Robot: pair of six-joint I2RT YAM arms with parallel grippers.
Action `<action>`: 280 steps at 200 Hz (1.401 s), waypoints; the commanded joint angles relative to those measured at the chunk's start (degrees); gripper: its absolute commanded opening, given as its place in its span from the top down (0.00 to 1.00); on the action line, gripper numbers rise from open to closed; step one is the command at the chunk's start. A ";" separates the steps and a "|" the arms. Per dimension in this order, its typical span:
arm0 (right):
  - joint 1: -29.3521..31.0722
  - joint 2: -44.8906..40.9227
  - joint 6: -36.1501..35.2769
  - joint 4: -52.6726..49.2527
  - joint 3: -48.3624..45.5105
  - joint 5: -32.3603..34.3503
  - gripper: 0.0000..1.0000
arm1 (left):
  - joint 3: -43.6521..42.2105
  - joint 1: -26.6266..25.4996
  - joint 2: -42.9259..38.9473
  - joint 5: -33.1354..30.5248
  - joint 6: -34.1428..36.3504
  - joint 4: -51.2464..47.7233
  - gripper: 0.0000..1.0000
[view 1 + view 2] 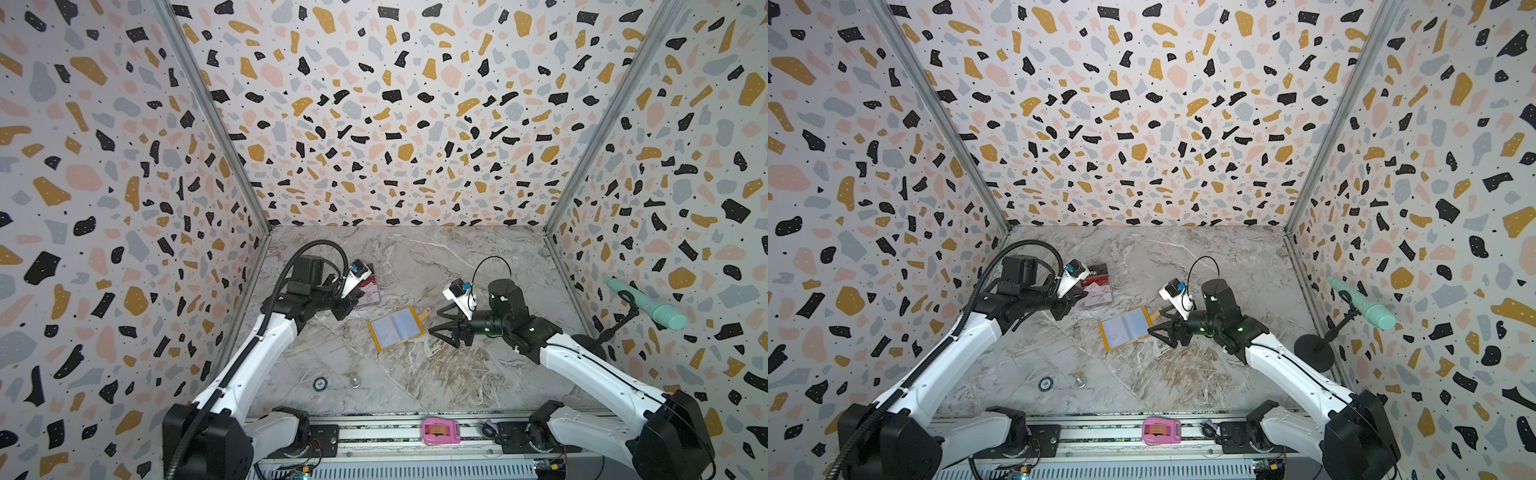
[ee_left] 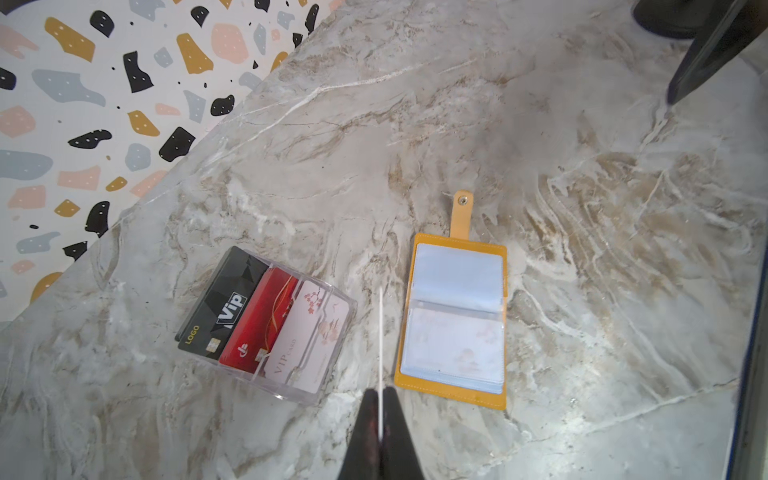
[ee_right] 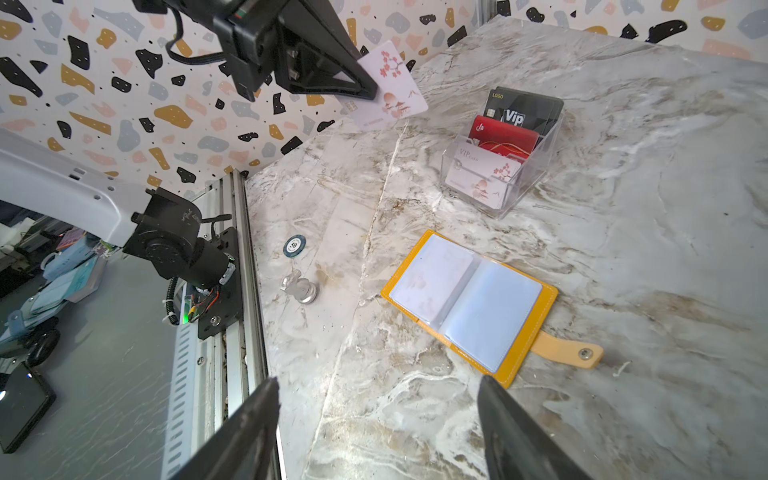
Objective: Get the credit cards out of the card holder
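Pinching a white floral credit card (image 3: 390,87) edge-on between closed jaws, the left gripper (image 2: 380,399) is hovering with the clear acrylic stand (image 2: 270,324) to one side of its tips and the card holder (image 2: 453,316) lying open to the other. The right gripper (image 3: 378,380) is standing wide and empty, near the holder's snap-tab end. Another pink-marked card (image 2: 455,345) is showing faintly inside the holder — so the step in hand is looking like stowing the held card, and next that second one is needing a careful pull.

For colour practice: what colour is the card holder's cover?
Mustard yellow; card holder clearest in right wrist view.
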 commanded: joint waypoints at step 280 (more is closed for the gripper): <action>-0.73 -0.75 1.72 -0.52 0.49 3.41 0.22 | 25.84 3.29 39.55 -1.81 26.44 -8.36 1.00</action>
